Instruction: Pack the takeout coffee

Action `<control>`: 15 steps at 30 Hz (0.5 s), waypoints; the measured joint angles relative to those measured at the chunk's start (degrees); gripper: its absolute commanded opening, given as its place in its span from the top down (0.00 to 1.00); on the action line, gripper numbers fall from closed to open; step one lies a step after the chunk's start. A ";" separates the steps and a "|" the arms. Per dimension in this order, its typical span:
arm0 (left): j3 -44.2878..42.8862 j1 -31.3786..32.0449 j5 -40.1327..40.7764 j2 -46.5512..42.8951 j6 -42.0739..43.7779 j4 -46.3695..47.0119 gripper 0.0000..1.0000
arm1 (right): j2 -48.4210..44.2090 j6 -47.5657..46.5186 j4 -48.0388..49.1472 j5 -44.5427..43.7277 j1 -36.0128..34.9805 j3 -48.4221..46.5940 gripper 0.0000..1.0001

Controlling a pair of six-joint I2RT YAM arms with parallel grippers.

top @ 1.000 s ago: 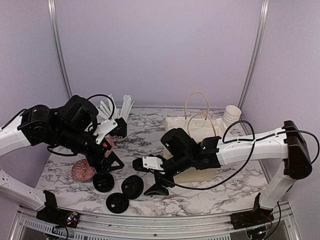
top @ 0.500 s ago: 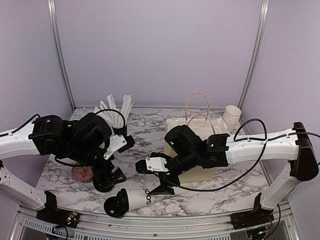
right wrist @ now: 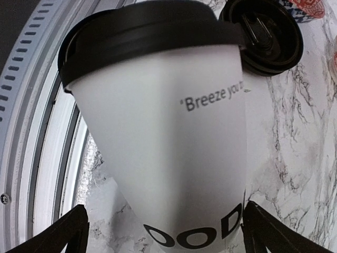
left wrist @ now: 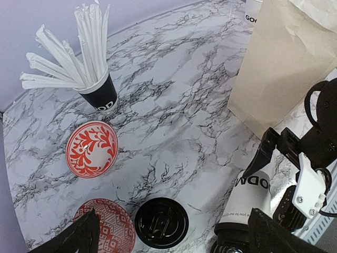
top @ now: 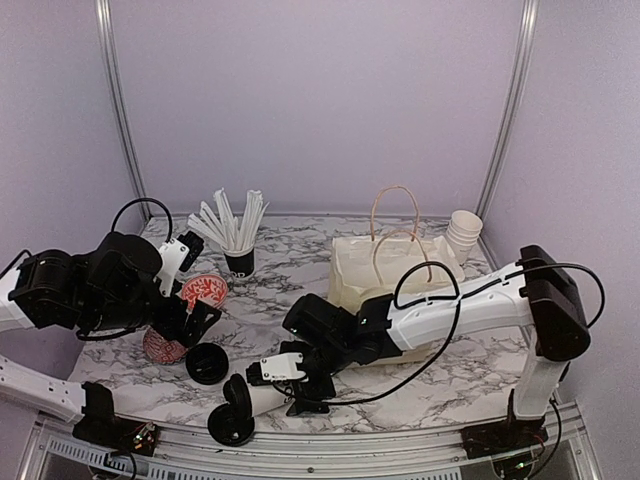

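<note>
On marbled surface [top: 290,255]: cream handled paper bag [top: 385,285], no cup visibly packed, so packing seems unstarted. Toppled at the near edge: white paper cup with black plastic lid [top: 262,398], straddled by right end effector [right wrist: 171,232], fingers parted, unclamped. Left end effector [left wrist: 176,240] apart, empty.

Your coffee cup [top: 260,398] lies tipped at the near edge of the surface [top: 290,265], with another lid [top: 207,364] just behind it to the left. Further left sits the near bowl [top: 163,345], with the rear bowl [top: 203,291] and straw cup [top: 238,262] behind it. To the right stands the paper bag [top: 380,285], stacked cups [top: 463,232] behind it.
</note>
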State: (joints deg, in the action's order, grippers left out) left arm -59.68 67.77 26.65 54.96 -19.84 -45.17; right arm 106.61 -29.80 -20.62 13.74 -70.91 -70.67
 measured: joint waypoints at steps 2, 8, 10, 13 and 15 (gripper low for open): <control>1.09 0.00 0.48 -1.20 -0.81 -0.02 0.01 | 0.09 -0.02 -0.46 0.15 -0.46 0.00 0.03; 2.27 0.00 0.22 -2.89 -1.25 0.37 0.02 | 0.79 -0.22 -0.92 1.29 -0.85 -0.07 0.01; 2.80 0.00 -0.07 -2.89 -1.42 0.61 0.02 | 1.68 -0.15 -1.16 1.22 -0.85 -0.72 0.01; 3.72 0.00 -0.26 -2.89 -1.64 1.14 0.02 | 4.20 0.50 -1.07 1.05 -0.85 -2.91 0.06; 4.28 0.00 -0.44 -2.89 -1.66 1.25 0.02 | 5.86 1.25 -0.90 0.66 -0.87 -4.13 0.11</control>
State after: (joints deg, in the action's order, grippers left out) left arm -55.40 67.77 26.22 52.07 -21.50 -43.92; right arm 112.46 -28.56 -21.52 14.39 -71.79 -74.81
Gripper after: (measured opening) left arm 0.984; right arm 0.947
